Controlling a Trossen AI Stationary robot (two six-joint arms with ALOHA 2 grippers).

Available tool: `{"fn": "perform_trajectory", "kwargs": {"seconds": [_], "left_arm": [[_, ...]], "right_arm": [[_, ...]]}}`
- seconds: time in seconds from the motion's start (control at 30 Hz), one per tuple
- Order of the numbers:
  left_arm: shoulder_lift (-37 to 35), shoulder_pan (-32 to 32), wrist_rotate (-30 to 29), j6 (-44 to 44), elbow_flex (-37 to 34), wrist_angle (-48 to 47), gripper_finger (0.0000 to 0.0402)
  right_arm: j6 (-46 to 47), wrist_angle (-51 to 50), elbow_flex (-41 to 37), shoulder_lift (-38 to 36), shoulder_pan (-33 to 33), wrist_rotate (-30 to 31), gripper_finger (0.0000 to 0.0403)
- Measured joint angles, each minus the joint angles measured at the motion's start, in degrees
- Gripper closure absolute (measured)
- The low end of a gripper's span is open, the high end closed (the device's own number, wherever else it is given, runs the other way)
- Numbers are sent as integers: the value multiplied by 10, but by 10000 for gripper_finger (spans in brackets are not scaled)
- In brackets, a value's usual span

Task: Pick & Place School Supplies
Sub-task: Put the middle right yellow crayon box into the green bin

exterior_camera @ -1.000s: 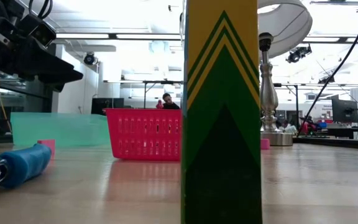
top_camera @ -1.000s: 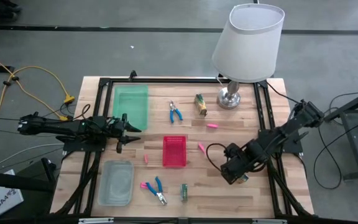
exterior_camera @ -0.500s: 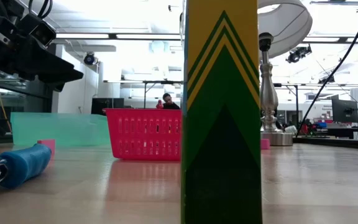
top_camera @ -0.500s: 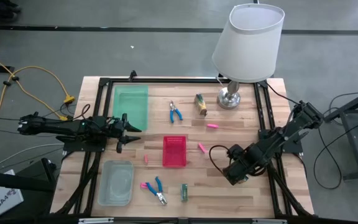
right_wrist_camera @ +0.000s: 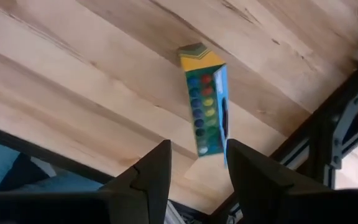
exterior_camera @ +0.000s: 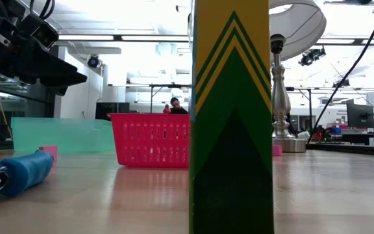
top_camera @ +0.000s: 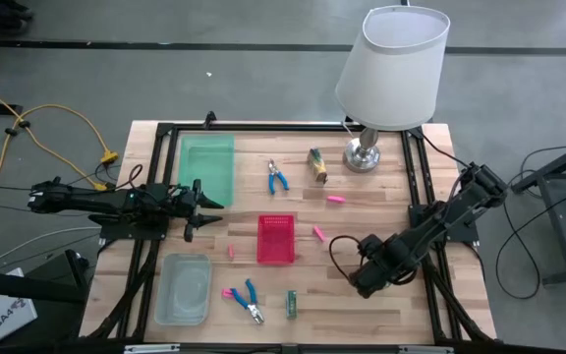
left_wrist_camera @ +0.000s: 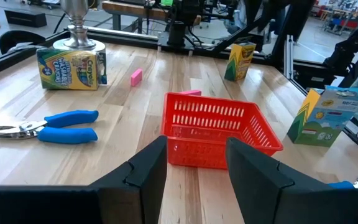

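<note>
Crayon boxes number three on the wood: one upright box (top_camera: 316,165) beside the lamp base (top_camera: 363,157), one (top_camera: 290,304) at the near edge, one beneath the right gripper. Three pink erasers (top_camera: 334,199) lie around the red basket (top_camera: 275,239); two pairs of pliers (top_camera: 277,177) rest apart. Right gripper (right_wrist_camera: 197,168), fingers parted and empty, hangs over the third box; left gripper (left_wrist_camera: 197,162), parted too, faces the basket.
</note>
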Motion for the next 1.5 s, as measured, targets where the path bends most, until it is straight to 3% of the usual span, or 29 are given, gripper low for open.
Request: {"fn": "perform_trajectory", "kwargs": {"seconds": [0.23,1.3,1.5], "left_arm": [[0,0,0,0,0,0,243],[0,0,0,0,0,0,243],[0,0,0,0,0,1,243]], "right_arm": [[-1,45,-29,0,0,-1,256],[-37,44,-37,-21,-6,11,256],[-37,40,-37,-21,-6,10,232]]}}
